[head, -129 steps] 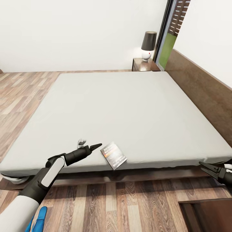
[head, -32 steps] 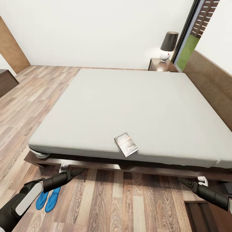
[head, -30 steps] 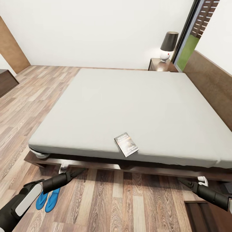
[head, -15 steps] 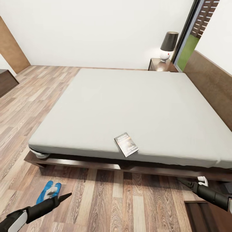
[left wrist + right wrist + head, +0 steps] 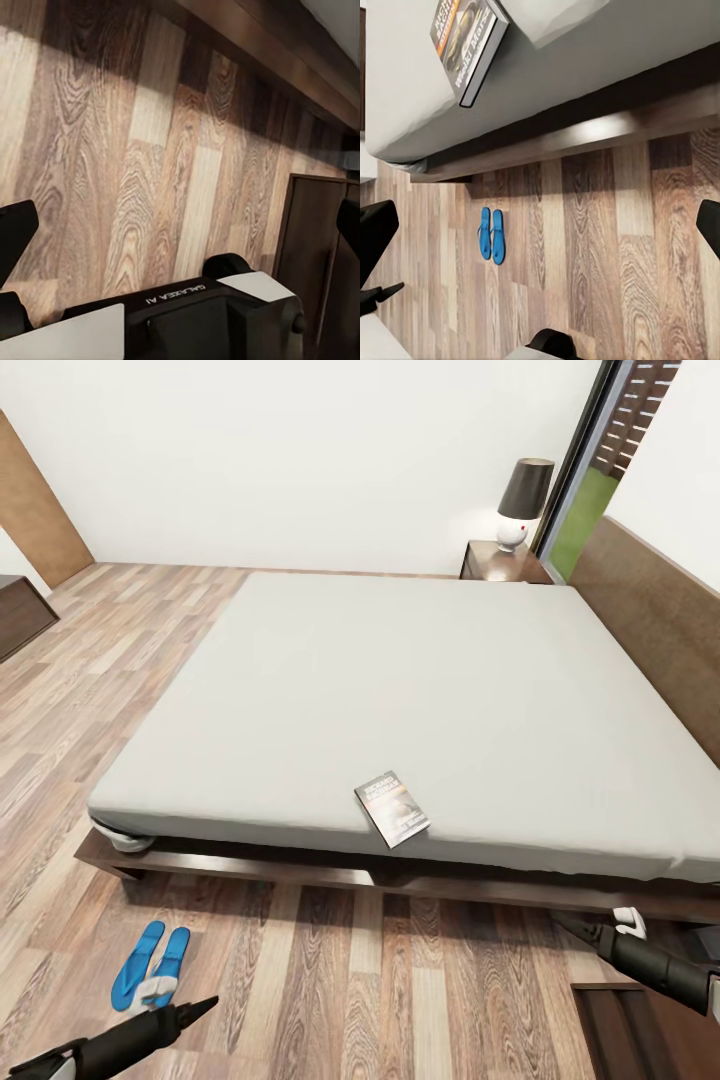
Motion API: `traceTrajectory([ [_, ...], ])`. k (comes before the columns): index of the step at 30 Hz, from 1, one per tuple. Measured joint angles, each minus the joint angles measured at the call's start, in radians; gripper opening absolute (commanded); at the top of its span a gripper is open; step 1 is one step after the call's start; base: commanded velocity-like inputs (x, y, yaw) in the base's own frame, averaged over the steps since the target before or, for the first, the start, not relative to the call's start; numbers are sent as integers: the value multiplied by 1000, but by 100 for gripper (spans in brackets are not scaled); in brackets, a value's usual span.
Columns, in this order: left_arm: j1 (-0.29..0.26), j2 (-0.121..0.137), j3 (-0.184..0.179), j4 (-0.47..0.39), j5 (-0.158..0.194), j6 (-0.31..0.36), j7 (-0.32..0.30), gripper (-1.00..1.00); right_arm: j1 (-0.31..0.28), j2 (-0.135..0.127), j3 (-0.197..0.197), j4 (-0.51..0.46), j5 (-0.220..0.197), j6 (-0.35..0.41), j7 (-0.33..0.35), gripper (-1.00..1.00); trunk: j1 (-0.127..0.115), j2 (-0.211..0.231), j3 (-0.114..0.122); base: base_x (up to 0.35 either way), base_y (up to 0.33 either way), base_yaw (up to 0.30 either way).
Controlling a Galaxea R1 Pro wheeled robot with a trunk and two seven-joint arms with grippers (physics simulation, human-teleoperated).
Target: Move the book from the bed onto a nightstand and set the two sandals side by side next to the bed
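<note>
Sandals paired on floor at 7 o'clock. Book overhangs bed edge; your careless sweep may knock it down. Left hand wide open, empty; right hand wide open, empty.

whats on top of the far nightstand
A lamp with a dark shade and round white base stands on the nightstand. The bed's corner hides part of its lower front.
</note>
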Motion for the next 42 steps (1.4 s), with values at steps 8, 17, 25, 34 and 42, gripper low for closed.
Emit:
traceTrajectory([
  [8,0,-3,-4,1,1,0,0,100,0,0,0,3,-1,9,1,100,0,0,0,0,0,0],
  [17,0,-12,-4,1,2,-1,0,100,0,119,3,19,-1,37,-5,100,0,0,0,0,0,0],
  [25,0,-16,-4,1,2,-2,2,100,-2,184,0,20,-40,46,-83,100,0,0,0,0,0,0],
  [34,0,-17,-2,1,2,-3,3,100,-4,220,1,20,-205,47,-107,100,0,0,0,0,0,0],
  [42,0,-33,-3,1,3,-3,3,100,-5,303,1,11,-215,47,-122,100,0,0,0,0,0,0],
])
